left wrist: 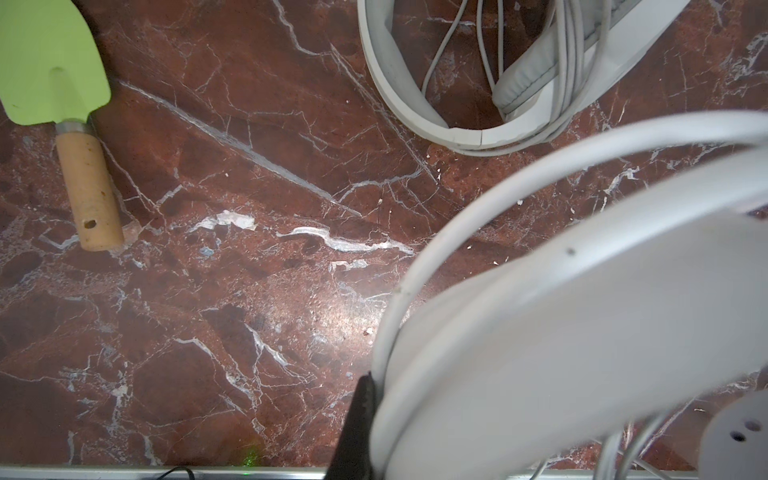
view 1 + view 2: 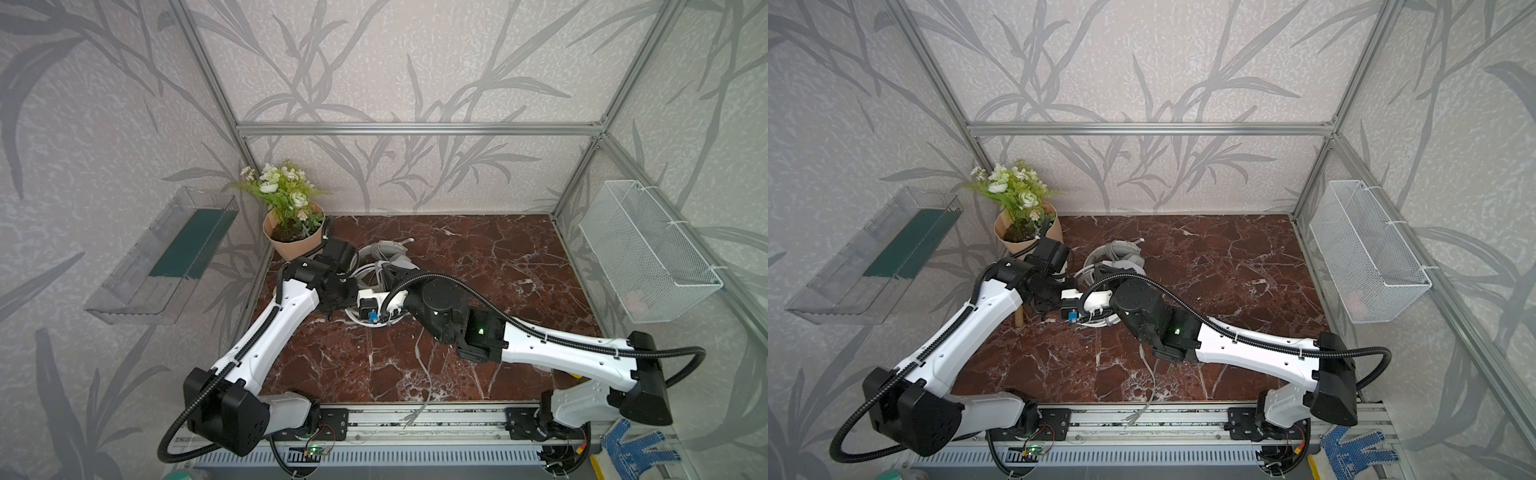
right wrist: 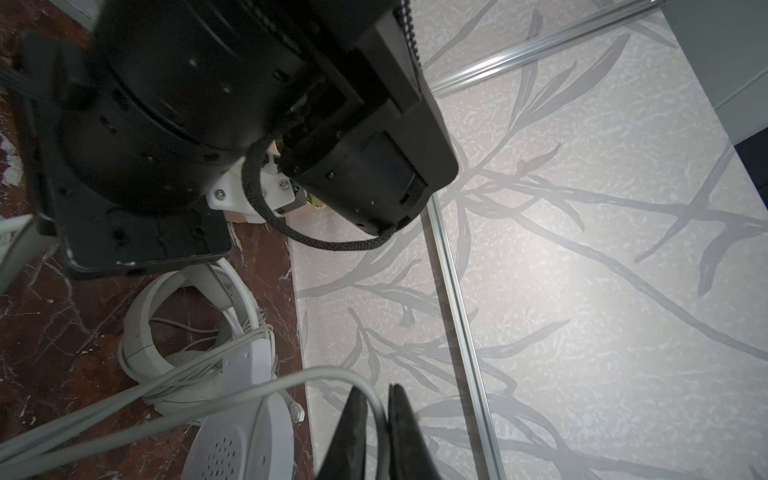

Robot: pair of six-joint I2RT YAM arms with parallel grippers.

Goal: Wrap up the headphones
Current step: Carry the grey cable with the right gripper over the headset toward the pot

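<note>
White headphones (image 2: pixel 384 252) mostly hidden under arms (image 2: pixel 440 307); right tool (image 3: pixel 375 391) pinches cable (image 3: pixel 332 372).

The white-and-black left arm (image 2: pixel 286 307) extends from its near-left base toward the far left. Its black left gripper (image 1: pixel 368 386) is clamped closed. The white-and-black right arm (image 2: pixel 561 353) reaches from its near-right base leftward past centre. The black right gripper (image 3: pixel 376 392) has its jaws nearly closed.

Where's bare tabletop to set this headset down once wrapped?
Free: the right half of the table, between the right arm, back wall and mesh basket. Front centre is crossed by a loose cable. Crowded: back left, around flower pot, trowel, greyish headset and white headset.
</note>
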